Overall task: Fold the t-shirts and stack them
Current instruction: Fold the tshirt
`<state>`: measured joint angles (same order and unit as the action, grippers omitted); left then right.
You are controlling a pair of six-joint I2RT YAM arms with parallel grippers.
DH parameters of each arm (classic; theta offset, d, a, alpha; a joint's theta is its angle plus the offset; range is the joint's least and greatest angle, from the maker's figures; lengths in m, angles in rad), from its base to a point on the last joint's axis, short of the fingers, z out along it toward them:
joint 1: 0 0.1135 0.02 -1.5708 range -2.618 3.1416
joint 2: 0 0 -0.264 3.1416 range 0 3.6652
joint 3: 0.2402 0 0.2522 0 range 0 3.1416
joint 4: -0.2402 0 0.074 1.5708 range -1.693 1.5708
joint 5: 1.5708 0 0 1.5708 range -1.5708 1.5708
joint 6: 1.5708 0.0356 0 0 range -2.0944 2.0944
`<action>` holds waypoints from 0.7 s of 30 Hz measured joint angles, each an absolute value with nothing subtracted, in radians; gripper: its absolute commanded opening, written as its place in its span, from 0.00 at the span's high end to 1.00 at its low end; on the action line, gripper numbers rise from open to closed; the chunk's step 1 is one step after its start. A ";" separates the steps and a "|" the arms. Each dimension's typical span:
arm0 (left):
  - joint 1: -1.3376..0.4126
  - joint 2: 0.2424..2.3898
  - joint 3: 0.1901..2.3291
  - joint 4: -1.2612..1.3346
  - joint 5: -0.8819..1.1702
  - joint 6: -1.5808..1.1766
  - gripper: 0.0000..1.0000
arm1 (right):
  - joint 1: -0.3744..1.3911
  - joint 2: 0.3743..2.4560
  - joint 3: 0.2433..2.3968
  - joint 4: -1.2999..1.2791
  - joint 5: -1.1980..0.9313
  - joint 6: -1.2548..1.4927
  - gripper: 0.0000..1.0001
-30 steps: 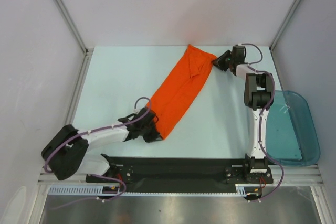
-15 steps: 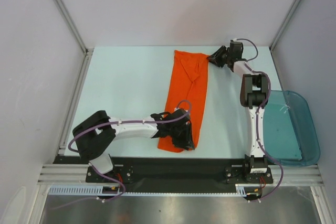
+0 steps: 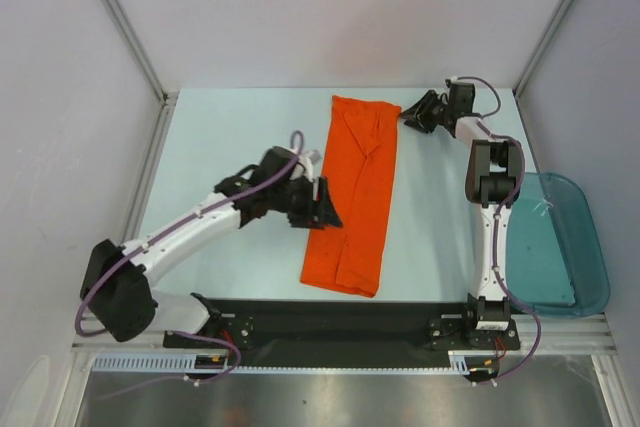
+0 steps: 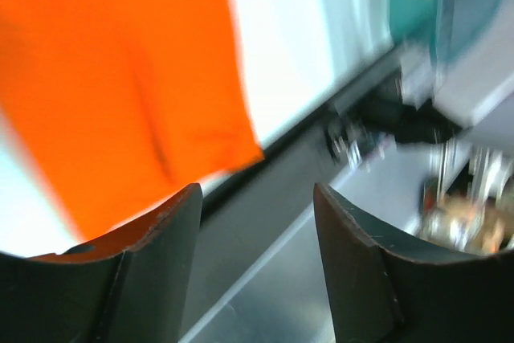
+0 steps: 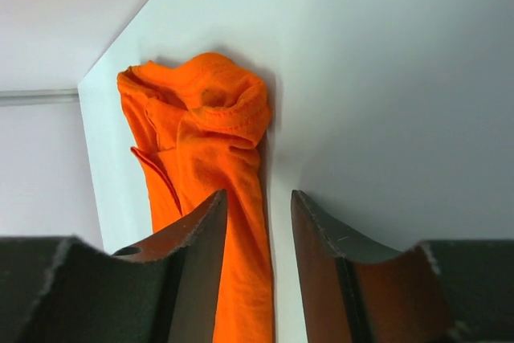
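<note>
Having left the near hem, the left gripper (image 3: 325,211) hangs open and empty; the bright orange soft-fabric t-shirt (image 3: 360,187) lies just to its right, long axis near-to-far.

Pale table (image 3: 230,147), enclosed by plain grey walls (image 3: 330,7) with slanting metal posts (image 3: 120,17) at the far corners. A translucent teal bin (image 3: 595,257) sits at its right near corner. A black strip (image 3: 340,322) runs along the near edge.
</note>
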<state>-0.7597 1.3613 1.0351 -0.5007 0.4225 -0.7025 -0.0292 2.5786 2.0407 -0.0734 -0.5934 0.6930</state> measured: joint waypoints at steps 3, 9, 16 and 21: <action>-0.604 1.316 0.997 -0.519 0.422 -0.658 0.31 | -0.034 2.581 2.041 -0.081 -0.625 0.683 0.59; -0.512 1.306 0.868 -0.568 0.423 -0.578 0.26 | -0.034 2.636 2.103 -0.060 -0.682 0.688 0.63; -0.492 1.293 0.765 -0.587 0.419 -0.548 0.27 | -0.019 2.740 2.231 -0.018 -0.698 0.728 0.88; -0.480 1.285 0.739 -0.562 0.421 -0.549 0.22 | 0.007 2.866 2.450 -0.047 -0.670 0.762 0.86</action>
